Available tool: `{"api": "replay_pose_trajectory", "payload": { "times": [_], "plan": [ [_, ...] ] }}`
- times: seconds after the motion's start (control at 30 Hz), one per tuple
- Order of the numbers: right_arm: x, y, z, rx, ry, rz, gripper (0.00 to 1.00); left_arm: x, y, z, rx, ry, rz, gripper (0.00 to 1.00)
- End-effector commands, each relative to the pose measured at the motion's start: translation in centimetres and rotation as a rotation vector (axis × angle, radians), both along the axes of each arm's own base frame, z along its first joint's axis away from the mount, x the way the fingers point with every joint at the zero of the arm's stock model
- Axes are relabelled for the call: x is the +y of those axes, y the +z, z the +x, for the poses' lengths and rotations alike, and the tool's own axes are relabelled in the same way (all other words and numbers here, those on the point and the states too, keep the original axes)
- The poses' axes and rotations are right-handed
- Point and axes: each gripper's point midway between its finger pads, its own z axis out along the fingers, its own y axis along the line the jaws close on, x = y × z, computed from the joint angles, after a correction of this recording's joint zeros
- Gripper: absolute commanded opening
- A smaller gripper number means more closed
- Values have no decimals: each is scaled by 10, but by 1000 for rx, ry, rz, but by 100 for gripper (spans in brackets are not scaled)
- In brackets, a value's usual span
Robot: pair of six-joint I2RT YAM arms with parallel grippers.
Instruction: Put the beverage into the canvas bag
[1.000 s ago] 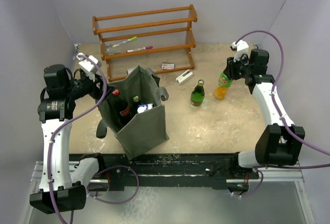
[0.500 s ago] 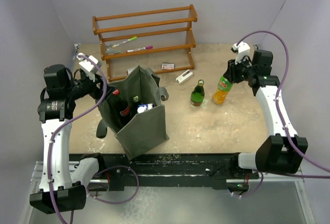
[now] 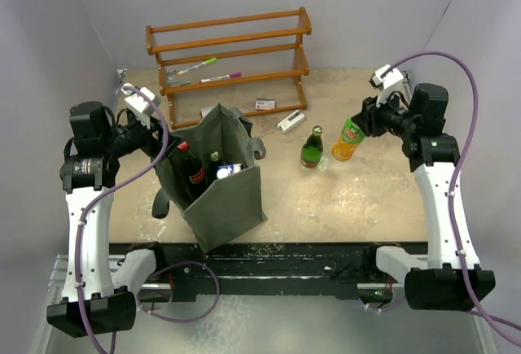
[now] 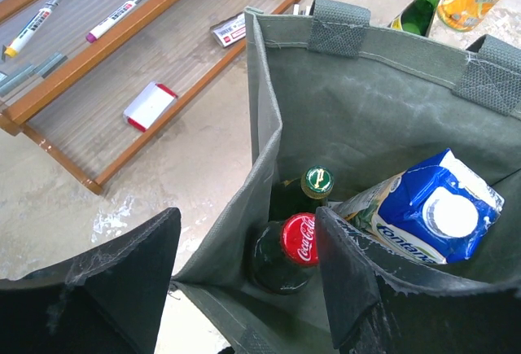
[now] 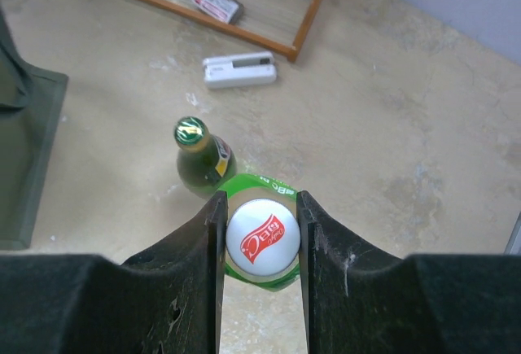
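Observation:
The canvas bag [image 3: 224, 199] stands open at the left and holds a red-capped cola bottle [image 4: 299, 238], a green-capped bottle [image 4: 317, 181] and a blue carton [image 4: 435, 207]. My left gripper [image 3: 160, 138] is open, its fingers astride the bag's left wall [image 4: 264, 167]. An orange drink bottle [image 3: 348, 140] with a white cap [image 5: 262, 237] is held tilted above the table at the right. My right gripper [image 3: 361, 120] is shut on its cap, seen from above in the right wrist view [image 5: 259, 201]. A green glass bottle [image 3: 312, 148] stands just left of it.
A wooden rack [image 3: 228, 61] with two markers stands at the back. A white flat device [image 3: 290, 120] and a small card [image 3: 264, 104] lie near the rack's right foot. Pale grey walls close in on both sides.
My right arm has moved up while holding the orange bottle's cap; the bottle now leans and is slightly nearer the green bottle. The left arm and bag have not moved.

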Motion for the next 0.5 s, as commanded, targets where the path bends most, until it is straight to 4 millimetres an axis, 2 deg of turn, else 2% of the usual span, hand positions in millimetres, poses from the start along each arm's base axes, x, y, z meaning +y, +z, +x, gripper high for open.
{"api": "replay_pose_trajectory", "payload": {
  "times": [0.0,0.3,0.47],
  "plan": [
    [23,80,-11,-211,95,30,0,-4,17,4,-55,-24,-10,70],
    [72,134,-41,-308,233,25,0,-3,12,5,-47,-20,-4,70],
    [90,166,-54,-372,307,53,0,-1,13,7,-51,-9,3,71]
  ]
}}
